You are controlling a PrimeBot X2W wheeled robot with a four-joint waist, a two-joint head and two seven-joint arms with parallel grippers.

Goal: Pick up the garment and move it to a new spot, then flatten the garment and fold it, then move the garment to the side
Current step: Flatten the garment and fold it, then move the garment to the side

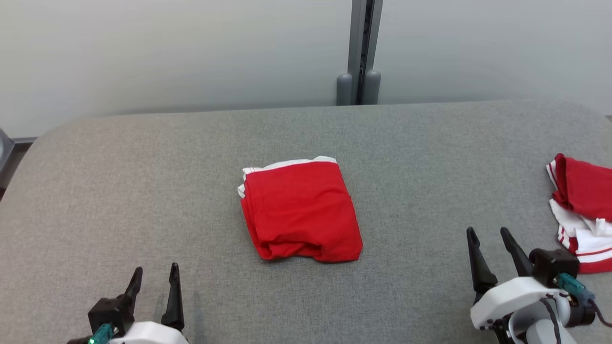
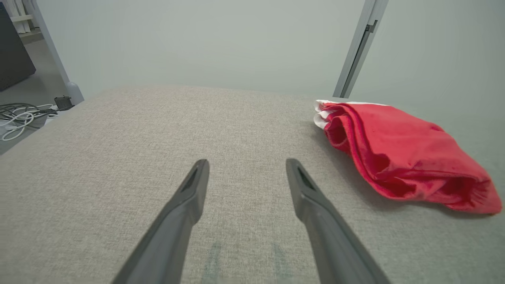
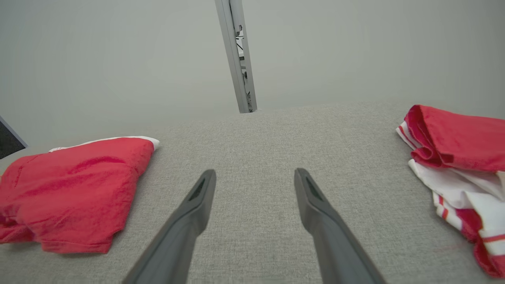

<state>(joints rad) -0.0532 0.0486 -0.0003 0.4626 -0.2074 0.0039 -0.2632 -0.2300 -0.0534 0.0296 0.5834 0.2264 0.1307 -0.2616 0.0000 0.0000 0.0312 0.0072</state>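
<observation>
A red garment (image 1: 301,212) with a white edge lies folded into a thick square at the middle of the grey table (image 1: 143,181). It shows at the right of the left wrist view (image 2: 406,157) and at the left of the right wrist view (image 3: 71,189). My left gripper (image 1: 155,274) stands open near the table's front left, apart from the garment, nothing between its fingers (image 2: 185,205). My right gripper (image 1: 490,236) stands open at the front right, empty too (image 3: 254,175).
A second red and white garment (image 1: 581,210) lies crumpled at the table's right edge, close to my right gripper (image 3: 457,157). A grey post (image 1: 361,52) rises behind the table's far edge. Cables (image 2: 19,116) lie on the floor off the left side.
</observation>
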